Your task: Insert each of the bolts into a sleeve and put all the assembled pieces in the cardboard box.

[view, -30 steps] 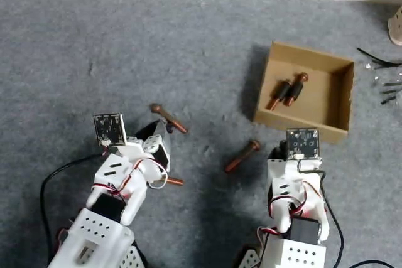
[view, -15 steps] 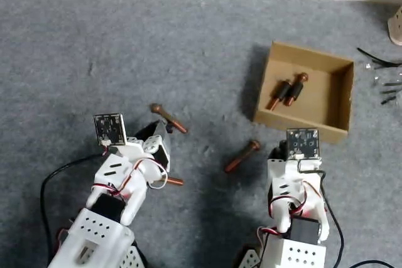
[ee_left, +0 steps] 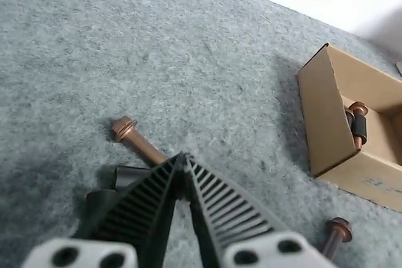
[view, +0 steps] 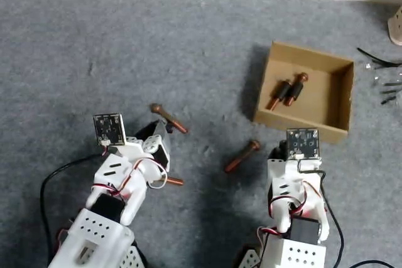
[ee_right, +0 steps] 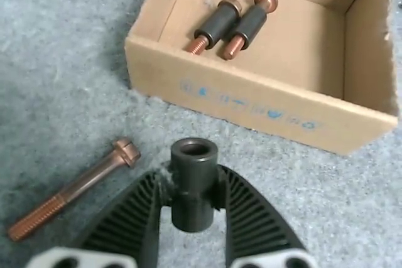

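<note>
My right gripper (ee_right: pixel 193 187) is shut on a black sleeve (ee_right: pixel 193 177), held a short way in front of the cardboard box (ee_right: pixel 251 110). Two assembled pieces (ee_right: pixel 213 24) lie side by side inside the box (view: pixel 344 101). One copper bolt (ee_right: pixel 72 189) lies loose beside that gripper (view: pixel 278 153), seen from above as the bolt (view: pixel 242 155). My left gripper (ee_left: pixel 182 166) is shut, its tips over the shaft of another bolt (ee_left: pixel 135 139), with a black sleeve (ee_left: pixel 129 175) lying partly hidden behind one finger. A third bolt (view: pixel 174 181) pokes out from under the left arm.
The surface is grey carpet. Black cables and small parts (view: pixel 383 76) lie past the box at the right edge, with a pale object (view: pixel 396 26) above them. Open carpet stretches across the far left and middle.
</note>
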